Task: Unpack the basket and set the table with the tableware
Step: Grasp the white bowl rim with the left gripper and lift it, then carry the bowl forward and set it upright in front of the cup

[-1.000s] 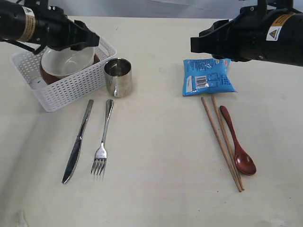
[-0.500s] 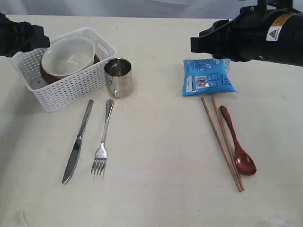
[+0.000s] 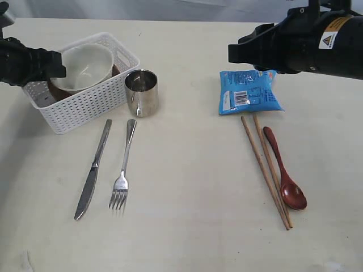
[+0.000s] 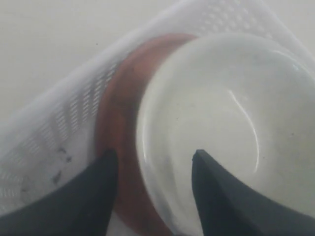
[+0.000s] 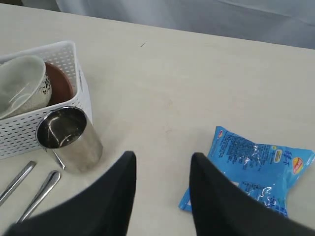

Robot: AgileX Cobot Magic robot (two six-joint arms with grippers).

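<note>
- L gripper (image 3: 57,65) is back at the basket's (image 3: 85,107) left end vs half a sec ago; R gripper (image 3: 233,54) hasn't moved, hangs over the packet (image 3: 248,92).
- L jaws apart, bowl (image 4: 221,113) rim between them, not clamped.
- Bowl sits on saucer (image 4: 115,108) inside basket.
- R jaws apart, nothing between.
- On table (image 3: 187,187): cup (image 3: 141,92) just beside basket, knife (image 3: 93,170) + fork (image 3: 123,170) near it; chopsticks (image 3: 264,170) + spoon (image 3: 282,173) by packet.

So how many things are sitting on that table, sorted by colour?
Shiny steel: 3 (cup, knife, fork)
Brown or wooden: 4 (saucer, spoon, two chopsticks)
White or cream: 2 (basket, bowl)
Blue: 1 (snack packet)
Total: 10
</note>
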